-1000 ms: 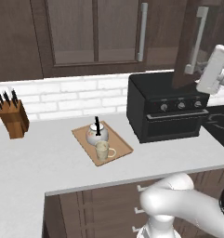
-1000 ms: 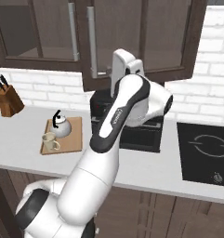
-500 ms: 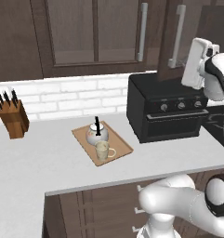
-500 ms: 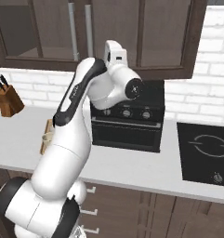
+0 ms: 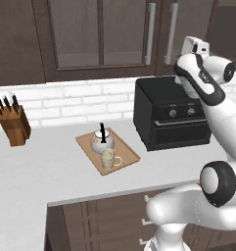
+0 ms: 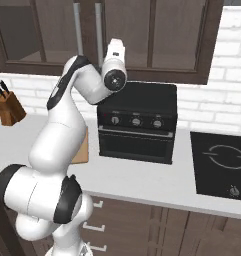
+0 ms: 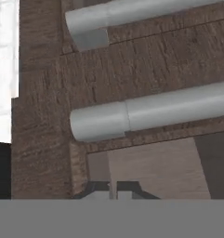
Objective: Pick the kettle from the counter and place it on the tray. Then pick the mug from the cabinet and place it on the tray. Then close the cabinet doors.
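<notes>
Pressing hand against cabinet doors [image 5: 139,37] beside bar handles [image 7: 150,114] to seat them flush; kettle [image 5: 102,141], mug [image 5: 108,159] sit on tray [image 5: 130,155]; jaws state unclear.

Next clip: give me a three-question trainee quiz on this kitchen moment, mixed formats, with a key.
1. True or false: the kettle and the mug both sit on the tray.
2. Multiple choice: the knife block stands (A) on the oven, (B) on the counter left of the tray, (C) inside the cabinet.
3. Fill in: the claw is raised near the grey bar ____ of the cabinet doors.

Key: 1 true; 2 B; 3 handles.
</notes>
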Robot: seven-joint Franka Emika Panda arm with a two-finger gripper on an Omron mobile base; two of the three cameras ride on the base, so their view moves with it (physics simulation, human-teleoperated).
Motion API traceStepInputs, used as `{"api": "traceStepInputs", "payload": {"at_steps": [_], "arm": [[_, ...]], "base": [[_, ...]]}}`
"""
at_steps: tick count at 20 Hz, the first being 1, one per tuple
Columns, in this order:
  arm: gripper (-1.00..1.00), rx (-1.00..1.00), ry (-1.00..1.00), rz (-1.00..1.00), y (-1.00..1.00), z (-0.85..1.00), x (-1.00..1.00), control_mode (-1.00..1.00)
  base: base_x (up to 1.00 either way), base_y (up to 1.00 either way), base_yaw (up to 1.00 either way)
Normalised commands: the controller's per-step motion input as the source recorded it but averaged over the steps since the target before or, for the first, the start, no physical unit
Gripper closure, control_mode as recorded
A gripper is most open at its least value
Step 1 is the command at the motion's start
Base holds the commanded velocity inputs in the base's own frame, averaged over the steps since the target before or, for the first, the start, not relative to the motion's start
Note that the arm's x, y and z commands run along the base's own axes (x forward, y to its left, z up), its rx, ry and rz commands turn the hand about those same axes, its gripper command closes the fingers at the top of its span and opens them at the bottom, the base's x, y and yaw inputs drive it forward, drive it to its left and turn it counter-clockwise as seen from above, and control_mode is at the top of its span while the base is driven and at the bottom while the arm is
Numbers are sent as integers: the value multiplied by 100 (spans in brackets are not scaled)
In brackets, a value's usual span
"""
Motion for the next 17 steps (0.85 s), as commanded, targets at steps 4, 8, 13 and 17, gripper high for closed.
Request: {"api": "traceStepInputs", "payload": {"at_steps": [4, 8, 13, 17], "arm": [[100, 0, 6, -28, 10, -1, 67, -100], [100, 0, 7, -23, 0, -1, 79, -100], [100, 2, 9, -7, -13, 0, 80, -100], [100, 3, 15, 0, -44, 0, 54, -100]], "base": [[0, 0, 0], [0, 0, 0], [0, 0, 0], [0, 0, 0]]}}
